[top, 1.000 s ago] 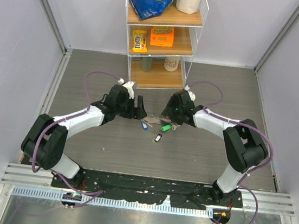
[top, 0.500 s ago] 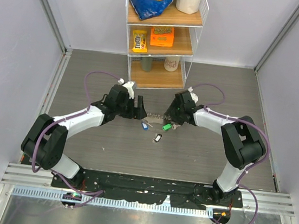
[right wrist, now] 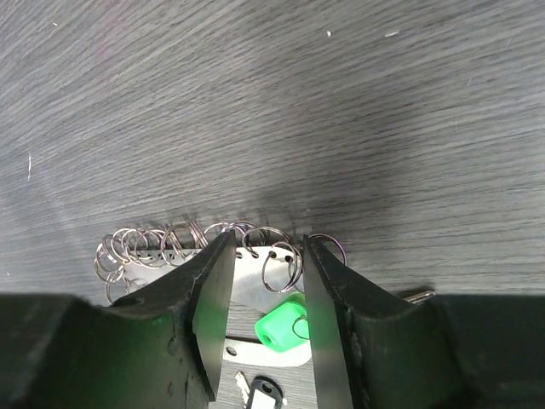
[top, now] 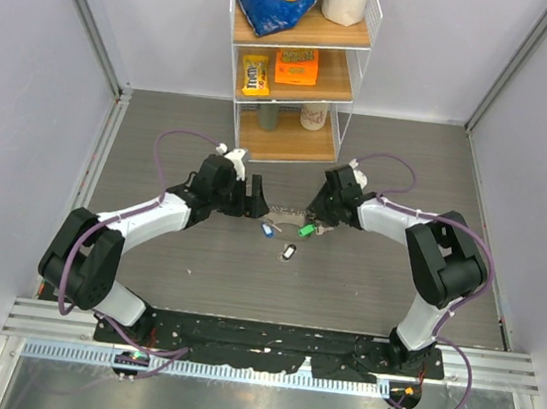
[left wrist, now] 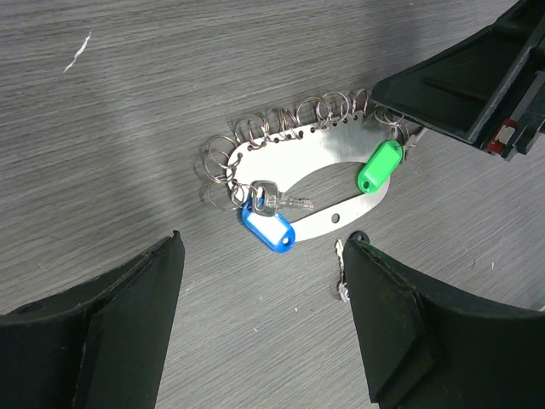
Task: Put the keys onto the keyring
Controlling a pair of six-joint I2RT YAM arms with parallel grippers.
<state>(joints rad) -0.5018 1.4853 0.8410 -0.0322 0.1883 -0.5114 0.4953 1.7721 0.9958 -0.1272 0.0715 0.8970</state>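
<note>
The keyring [left wrist: 319, 175] is a flat silvery oval loop with several wire split rings along its far edge, lying on the table between the two grippers [top: 287, 214]. A blue-headed key [left wrist: 268, 228] lies at its left end and a green-headed key [left wrist: 379, 164] at its right end. A dark-headed key [top: 289, 252] lies apart, nearer the arms. My left gripper [left wrist: 264, 243] is wide open and empty just above the blue key. My right gripper [right wrist: 268, 243] is open, its jaws either side of two split rings [right wrist: 281, 260], with the green key [right wrist: 281, 328] between them.
A wire shelf unit [top: 295, 68] with snack bags, boxes and cups stands at the back centre. Grey walls close in both sides. The dark key [left wrist: 341, 277] lies right beside my left gripper's right finger [left wrist: 409, 324].
My right wrist has shifted slightly to the right and back over the keyring's right end. The left arm, the keyring and the keys have hardly moved.
</note>
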